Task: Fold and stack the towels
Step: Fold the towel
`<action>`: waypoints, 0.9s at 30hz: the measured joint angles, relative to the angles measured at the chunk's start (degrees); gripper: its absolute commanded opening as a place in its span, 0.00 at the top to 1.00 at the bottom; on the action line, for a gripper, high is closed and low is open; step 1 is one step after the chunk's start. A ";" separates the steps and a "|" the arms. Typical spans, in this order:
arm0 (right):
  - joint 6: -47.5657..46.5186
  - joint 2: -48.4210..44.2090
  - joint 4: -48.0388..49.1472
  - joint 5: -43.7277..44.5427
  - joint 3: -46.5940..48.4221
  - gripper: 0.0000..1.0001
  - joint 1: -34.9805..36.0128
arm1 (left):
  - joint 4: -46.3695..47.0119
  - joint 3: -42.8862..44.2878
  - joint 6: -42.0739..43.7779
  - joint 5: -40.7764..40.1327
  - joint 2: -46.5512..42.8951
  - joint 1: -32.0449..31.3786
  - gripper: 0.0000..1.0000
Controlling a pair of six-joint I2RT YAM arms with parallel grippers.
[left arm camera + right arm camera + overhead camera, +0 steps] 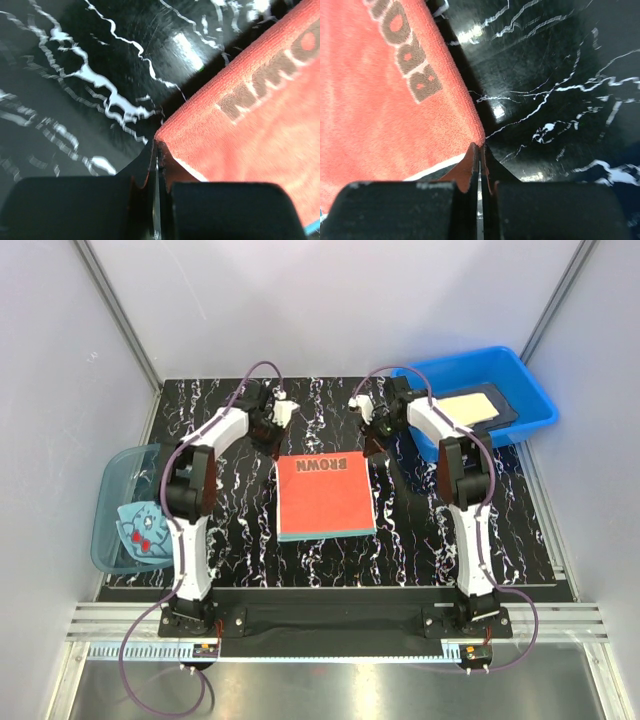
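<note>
At nine o'clock on the black marbled table (420, 540), a translucent teal tub (112, 480) holds a crumpled light teal towel (140, 527) with red marks on it. The left arm (190, 500) rises from its base at seven o'clock, bends at the elbow and reaches forward and inward, its wrist tipped down toward the table. The left gripper (156, 146) sits at the eleven o'clock corner of the red towel (325, 498), jaws pressed together and pinching that corner between them. The red towel lies flat at the table's centre, with "BROWN" along its far edge, upside down from the top camera, and a teal strip along its near edge. The right arm (465, 500) mirrors the left, rising from five o'clock and leaning forward and inward with its wrist angled down. The right gripper (481, 149) is clamped the same way on the towel's one o'clock corner. At two o'clock, a blue bin (530, 390) holds a pale yellow towel (470, 405) lying on a dark slate-blue towel (505, 412)
</note>
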 measured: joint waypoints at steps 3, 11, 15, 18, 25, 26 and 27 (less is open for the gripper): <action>-0.35 -4.74 4.76 0.00 -4.92 1.00 0.00 | 1.01 -1.49 0.00 -0.39 -3.96 -0.04 1.00; -1.33 -15.91 14.10 1.36 -15.87 1.00 0.02 | 3.63 -4.94 0.00 -2.05 -12.26 -1.44 1.00; -0.96 -22.21 18.49 3.37 -25.09 1.00 0.50 | 4.98 -10.75 -0.26 -2.84 -16.41 -3.17 1.00; -0.39 -27.43 21.75 5.07 -32.65 1.00 1.25 | 5.75 -15.39 -0.96 -3.08 -19.65 -4.66 1.00; 2.58 -37.66 26.93 8.24 -46.49 1.00 5.49 | 7.28 -23.37 -2.29 -5.44 -25.88 -5.79 1.00; 3.26 -39.19 27.63 8.44 -48.19 1.00 6.14 | 7.26 -24.04 -2.43 -5.75 -26.58 -5.81 1.00; 3.76 -40.30 28.09 8.61 -49.48 1.00 6.60 | 7.23 -24.50 -2.56 -5.97 -27.12 -5.81 1.00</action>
